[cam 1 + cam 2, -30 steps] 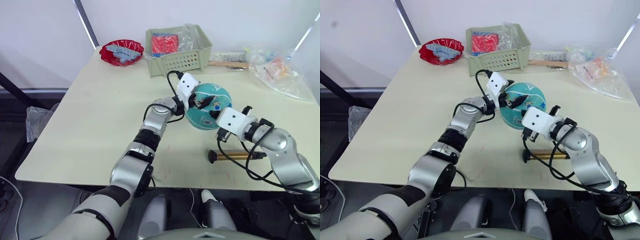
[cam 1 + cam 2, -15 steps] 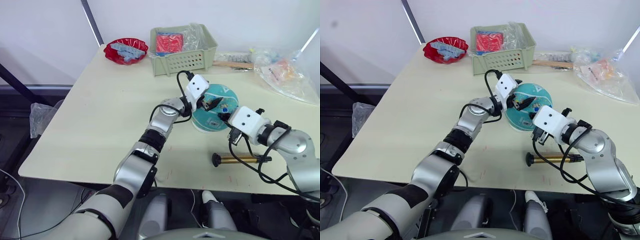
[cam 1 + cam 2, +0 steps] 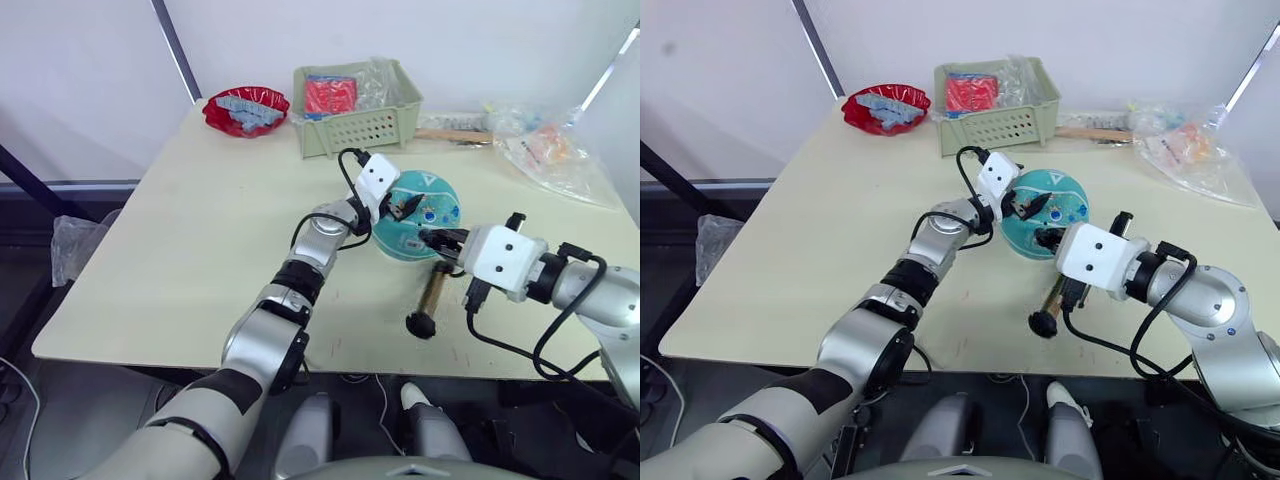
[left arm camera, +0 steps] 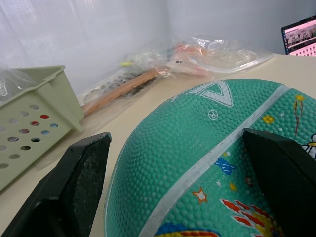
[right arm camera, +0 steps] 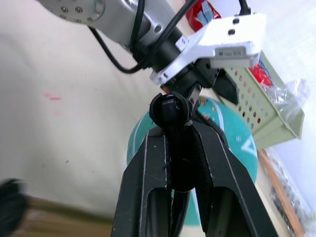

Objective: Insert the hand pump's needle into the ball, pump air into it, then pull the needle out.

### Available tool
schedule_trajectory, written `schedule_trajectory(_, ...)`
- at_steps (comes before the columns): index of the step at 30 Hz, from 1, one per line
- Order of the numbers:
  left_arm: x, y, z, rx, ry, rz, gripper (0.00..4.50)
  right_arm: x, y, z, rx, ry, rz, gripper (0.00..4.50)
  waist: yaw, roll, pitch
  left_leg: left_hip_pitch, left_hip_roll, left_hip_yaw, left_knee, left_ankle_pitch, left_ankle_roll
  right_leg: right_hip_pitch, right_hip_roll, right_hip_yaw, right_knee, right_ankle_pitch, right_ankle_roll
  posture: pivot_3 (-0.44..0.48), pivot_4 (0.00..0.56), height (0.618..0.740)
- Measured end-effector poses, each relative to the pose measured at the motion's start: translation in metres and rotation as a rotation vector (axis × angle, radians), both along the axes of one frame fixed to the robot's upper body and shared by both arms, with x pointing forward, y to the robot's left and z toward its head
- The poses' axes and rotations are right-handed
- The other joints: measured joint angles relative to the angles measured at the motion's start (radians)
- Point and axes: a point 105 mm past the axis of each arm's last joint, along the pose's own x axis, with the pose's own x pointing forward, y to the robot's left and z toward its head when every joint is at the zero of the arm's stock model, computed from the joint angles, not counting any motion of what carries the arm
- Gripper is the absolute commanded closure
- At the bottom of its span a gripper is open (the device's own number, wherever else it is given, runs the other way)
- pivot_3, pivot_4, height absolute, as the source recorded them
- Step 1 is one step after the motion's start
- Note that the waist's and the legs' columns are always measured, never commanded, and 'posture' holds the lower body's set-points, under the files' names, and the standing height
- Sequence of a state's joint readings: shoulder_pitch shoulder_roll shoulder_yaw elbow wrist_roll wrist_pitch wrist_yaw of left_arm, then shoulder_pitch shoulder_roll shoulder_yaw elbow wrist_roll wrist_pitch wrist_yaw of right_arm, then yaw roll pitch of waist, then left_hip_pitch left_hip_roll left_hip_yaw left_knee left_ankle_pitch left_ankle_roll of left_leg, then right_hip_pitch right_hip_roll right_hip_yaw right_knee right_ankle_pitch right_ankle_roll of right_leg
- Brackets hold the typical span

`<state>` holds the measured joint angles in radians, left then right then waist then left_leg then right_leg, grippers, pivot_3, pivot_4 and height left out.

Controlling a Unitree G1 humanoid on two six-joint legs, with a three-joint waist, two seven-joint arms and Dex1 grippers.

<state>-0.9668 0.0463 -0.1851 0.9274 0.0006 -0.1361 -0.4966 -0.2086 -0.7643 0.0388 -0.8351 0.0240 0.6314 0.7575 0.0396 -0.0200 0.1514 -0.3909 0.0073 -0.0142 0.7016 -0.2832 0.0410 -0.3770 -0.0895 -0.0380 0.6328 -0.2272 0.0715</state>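
The teal ball (image 3: 432,205) with pale stripes and cartoon prints rests on the table (image 3: 200,230) right of centre. My left gripper (image 3: 403,208) is open over the ball's left upper side, its black fingers (image 4: 81,180) straddling the curved surface. My right gripper (image 3: 434,240) is at the ball's near side, shut on the black fitting (image 5: 170,109) at the hose end. The needle itself is hidden by the fitting. The hand pump (image 3: 433,288), bronze barrel and black handle, lies angled toward the front edge just below the ball. Its black hose (image 3: 500,345) loops under my right wrist.
A green basket (image 3: 355,105) with red packets and a red bowl (image 3: 245,107) stand at the back. A wooden stick (image 3: 455,133) and clear plastic bags (image 3: 550,150) lie at the back right. The table's left half is bare.
The pump barrel has swung from lying crosswise to pointing from the ball toward the front edge. My right gripper still holds the fitting at the ball. The left gripper stays on the ball.
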Motion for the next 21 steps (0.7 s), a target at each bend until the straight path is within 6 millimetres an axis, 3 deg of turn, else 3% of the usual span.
schedule_trajectory(7, -0.002, 0.001, 0.000, -0.022, 0.007, -0.028, 0.00, 0.014, -0.034, -0.006, 0.032, -0.003, -0.140, 4.44, -0.001, 0.002, -0.003, -0.003, 0.000, 0.000, 0.000, 0.003, 0.004, -0.001, 0.001, 0.000, -0.003, 0.002, -0.004, 0.000, 0.150, 0.738)
schedule_trajectory(11, -0.004, 0.001, 0.005, -0.034, -0.002, -0.050, 0.00, 0.019, -0.048, 0.001, 0.053, -0.044, -0.185, 4.44, -0.001, 0.003, -0.003, -0.004, 0.000, 0.000, -0.001, 0.003, 0.004, -0.002, 0.001, 0.000, -0.004, 0.003, -0.004, 0.000, 0.150, 0.738)
schedule_trajectory(15, -0.008, 0.004, 0.007, -0.073, 0.001, -0.083, 0.00, 0.029, -0.076, 0.014, 0.119, -0.115, -0.298, 4.44, -0.002, 0.004, -0.002, -0.007, 0.000, 0.001, -0.003, 0.002, 0.004, -0.005, 0.002, 0.000, -0.006, 0.003, -0.005, 0.000, 0.150, 0.738)
schedule_trajectory(21, -0.011, 0.006, 0.014, -0.108, -0.004, -0.126, 0.00, 0.037, -0.094, 0.009, 0.208, -0.126, -0.381, 4.44, -0.002, 0.005, -0.001, -0.008, -0.004, 0.004, -0.013, 0.003, 0.005, -0.010, 0.002, 0.004, -0.008, 0.005, -0.002, 0.000, 0.150, 0.738)
